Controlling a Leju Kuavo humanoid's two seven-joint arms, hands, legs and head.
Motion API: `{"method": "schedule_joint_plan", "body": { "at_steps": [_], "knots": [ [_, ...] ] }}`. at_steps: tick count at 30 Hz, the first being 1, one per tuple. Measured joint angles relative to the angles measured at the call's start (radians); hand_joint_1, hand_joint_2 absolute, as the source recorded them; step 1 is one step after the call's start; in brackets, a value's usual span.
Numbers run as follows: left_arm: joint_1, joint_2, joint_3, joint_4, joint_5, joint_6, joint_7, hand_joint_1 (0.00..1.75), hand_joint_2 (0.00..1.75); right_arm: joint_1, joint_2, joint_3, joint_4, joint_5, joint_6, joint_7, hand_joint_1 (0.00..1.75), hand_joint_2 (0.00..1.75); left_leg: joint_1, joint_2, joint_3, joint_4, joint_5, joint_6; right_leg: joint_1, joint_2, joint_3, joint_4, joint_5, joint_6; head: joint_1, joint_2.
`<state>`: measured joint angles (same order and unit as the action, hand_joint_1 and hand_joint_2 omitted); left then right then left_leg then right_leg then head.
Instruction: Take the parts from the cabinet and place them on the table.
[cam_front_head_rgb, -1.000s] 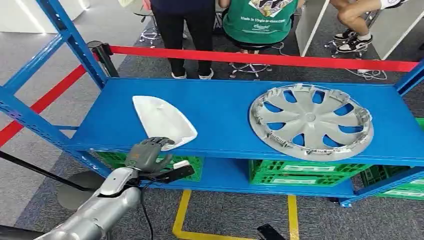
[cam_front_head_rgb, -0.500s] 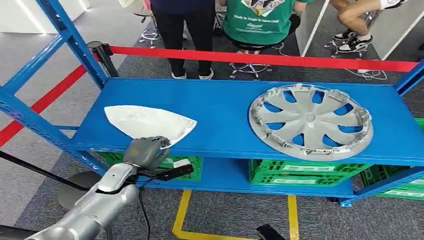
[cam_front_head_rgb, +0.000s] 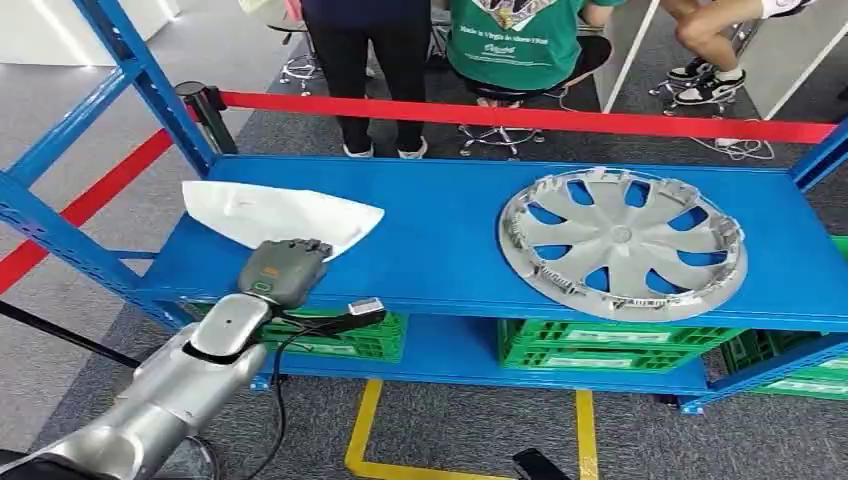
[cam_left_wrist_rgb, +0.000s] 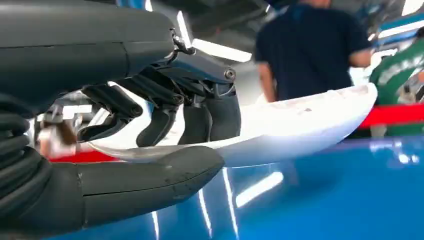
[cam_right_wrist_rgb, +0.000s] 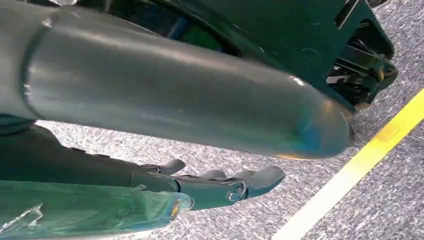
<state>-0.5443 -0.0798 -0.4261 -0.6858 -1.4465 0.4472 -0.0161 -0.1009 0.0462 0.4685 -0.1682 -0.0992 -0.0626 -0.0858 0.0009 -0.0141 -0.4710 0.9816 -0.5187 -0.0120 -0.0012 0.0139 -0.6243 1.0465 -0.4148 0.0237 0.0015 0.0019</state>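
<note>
The left hand (cam_front_head_rgb: 283, 270) grips the near edge of the white shell part (cam_front_head_rgb: 270, 216), thumb beneath and fingers (cam_left_wrist_rgb: 200, 117) curled over the rim; the rest of the part juts out beyond the fingers, lifted just clear of the blue shelf (cam_front_head_rgb: 450, 240). The right hand (cam_right_wrist_rgb: 220, 187) hangs over the grey carpet with fingers loosely apart, holding nothing.

The grip sits near the middle of one edge of a long piece — so the far tip could sag, twist in the pinch, or clip the blue upright post (cam_front_head_rgb: 140, 75) just outboard of the fingers as the arm withdraws. The shell is smooth, glossy plastic, thin and shallowly dished, tapering to a point, which looks slippery. Well off to the other side of the fingers lies the silver wheel cover (cam_front_head_rgb: 622, 240), flat on the shelf — matte, round, spoked with open slots.
</note>
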Motion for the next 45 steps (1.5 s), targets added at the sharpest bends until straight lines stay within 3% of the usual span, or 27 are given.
{"method": "schedule_joint_plan", "body": {
  "at_steps": [7, 19, 38, 45],
  "knots": [
    [-0.029, 0.007, -0.051, -0.083, -0.032, -0.037, 0.034, 1.75, 1.75, 0.0, 0.0, -0.007, 0.0, -0.005, 0.0, -0.007, 0.0, 0.0, 0.0, 0.0, 0.0, 0.0, 0.0, 0.0, -0.001, 0.0, 0.0, 0.0, 0.0, 0.0, 0.0, 0.0],
    [-0.04, 0.015, -0.118, -0.091, -0.041, -0.023, 0.1, 1.75, 1.75, 0.002, 0.0, -0.016, 0.0, -0.006, -0.003, -0.01, 0.0, 0.0, 0.0, 0.0, 0.0, 0.0, 0.0, 0.0, -0.001, 0.0, 0.0, 0.0, 0.0, 0.0, 0.0, 0.0],
    [-0.046, 0.025, -0.147, -0.116, -0.041, 0.016, 0.132, 1.75, 1.75, 0.002, 0.0, -0.032, 0.0, -0.001, -0.005, -0.016, 0.0, 0.0, 0.0, 0.0, 0.0, 0.0, 0.0, 0.0, -0.001, 0.0, 0.0, -0.001, 0.0, 0.0, 0.0, 0.0],
    [-0.06, 0.028, -0.168, -0.121, -0.041, 0.005, 0.125, 1.75, 1.75, 0.0, 0.0, -0.033, 0.0, 0.003, -0.005, -0.016, 0.0, 0.0, -0.007, 0.0, -0.002, 0.004, 0.0, 0.004, -0.008, 0.001, 0.0, -0.002, 0.005, 0.007, 0.0, 0.0]
  ]
}}
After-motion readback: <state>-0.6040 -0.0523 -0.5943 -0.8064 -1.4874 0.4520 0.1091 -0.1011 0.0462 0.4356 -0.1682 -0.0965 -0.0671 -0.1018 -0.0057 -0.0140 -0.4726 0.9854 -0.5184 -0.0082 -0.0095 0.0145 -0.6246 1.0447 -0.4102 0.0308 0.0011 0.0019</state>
